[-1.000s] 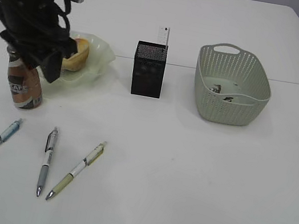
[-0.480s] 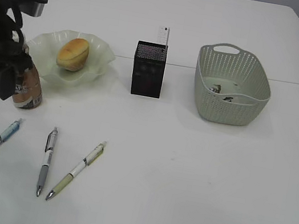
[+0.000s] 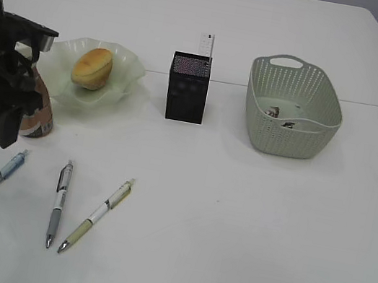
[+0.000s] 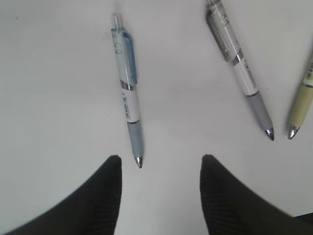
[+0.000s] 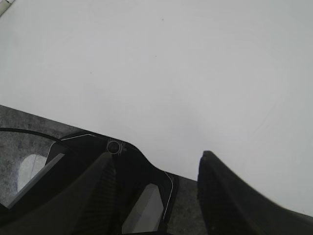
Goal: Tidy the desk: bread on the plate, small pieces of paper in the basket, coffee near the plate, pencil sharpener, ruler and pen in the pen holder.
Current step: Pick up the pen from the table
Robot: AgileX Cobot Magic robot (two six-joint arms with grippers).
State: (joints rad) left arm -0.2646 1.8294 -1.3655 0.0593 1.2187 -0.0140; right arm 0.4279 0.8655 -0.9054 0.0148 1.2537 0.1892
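Bread (image 3: 92,68): on your plate (image 3: 130,65), far left. Coffee (image 3: 36,114): upright just beside the plate's near-left edge, partly hidden by your left arm. Ruler (image 3: 206,45): standing in the pen holder (image 3: 187,88), mid-desk. Paper wads (image 3: 280,116): inside the basket (image 3: 294,107), right. Three pens lie loose on the desk (image 3: 249,218): blue pen (image 4: 127,88), grey pen (image 4: 239,68), yellow pen (image 3: 97,215). Your left gripper (image 4: 159,164): jaws apart, empty, above the blue pen. Your right gripper (image 5: 154,161): jaws apart, empty, at the desk edge.
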